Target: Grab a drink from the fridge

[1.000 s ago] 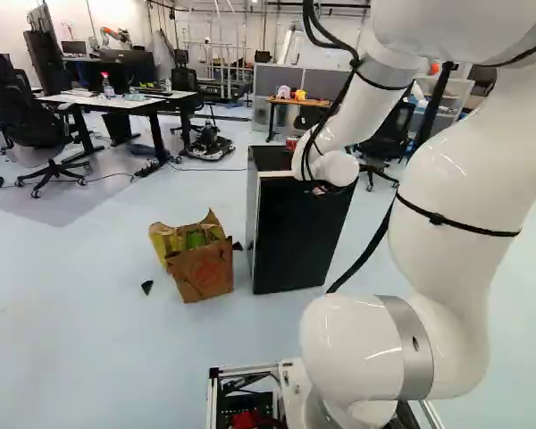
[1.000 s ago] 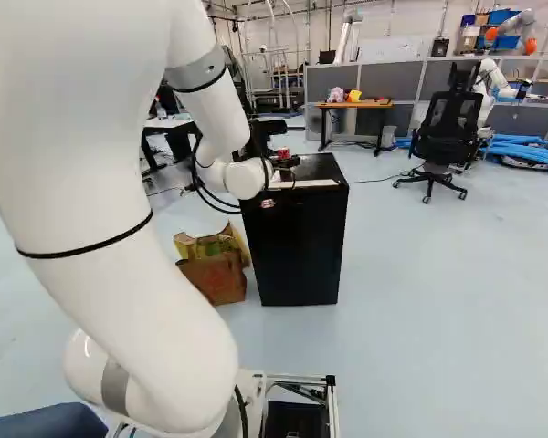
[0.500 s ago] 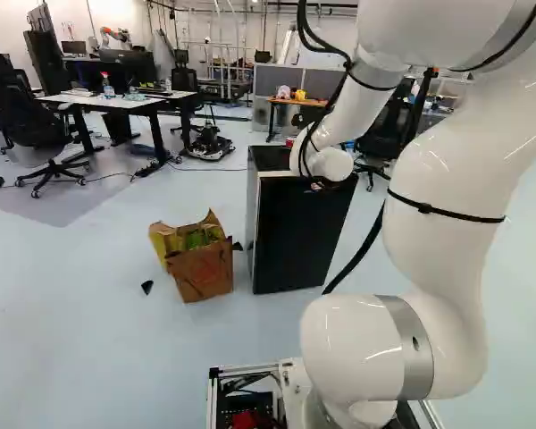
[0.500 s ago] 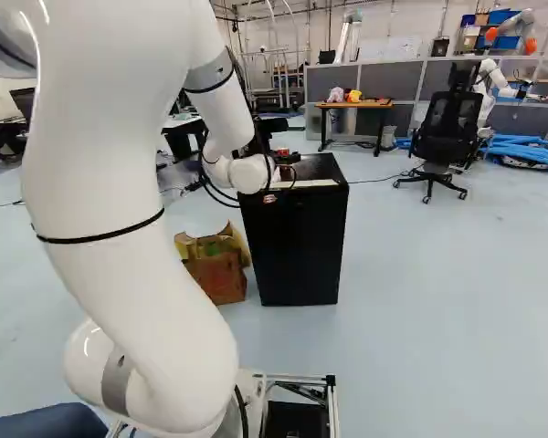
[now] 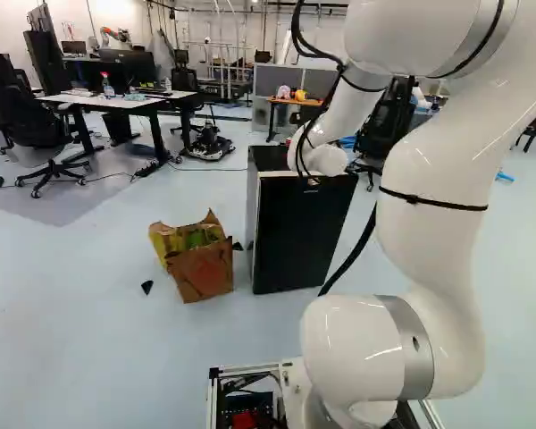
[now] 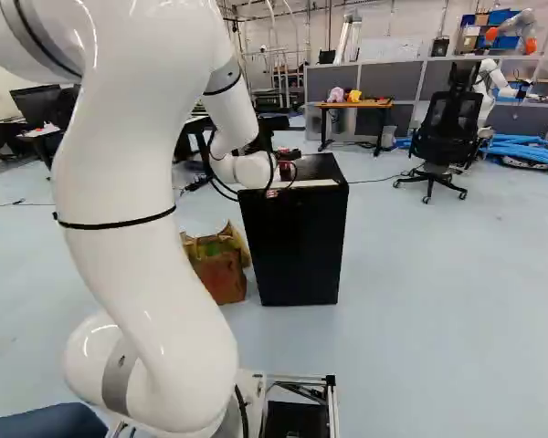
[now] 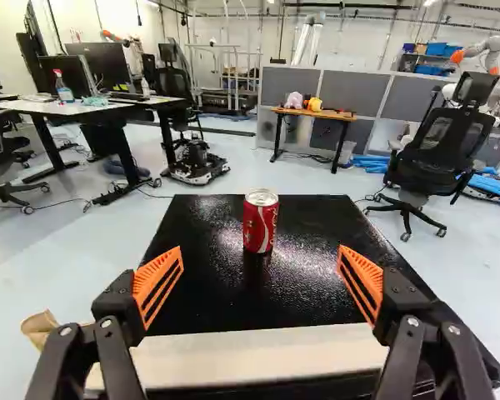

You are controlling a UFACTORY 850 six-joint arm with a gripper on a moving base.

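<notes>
Can (image 7: 260,221), whole only in wrist view.

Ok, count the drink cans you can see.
1: a red can, upright on top of the black fridge, ahead of the open gripper. Any inside the fridge would be hidden.

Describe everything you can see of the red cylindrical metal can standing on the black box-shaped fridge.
The red cylindrical can looks like metal, with white markings, a curved white stripe and a silvery rim and lid. It stands upright, with no dents visible, on the glossy black fridge top, which faintly reflects it. Only that surface touches it; the open black tool points towards it. Whether it is sealed, I cannot tell.
</notes>
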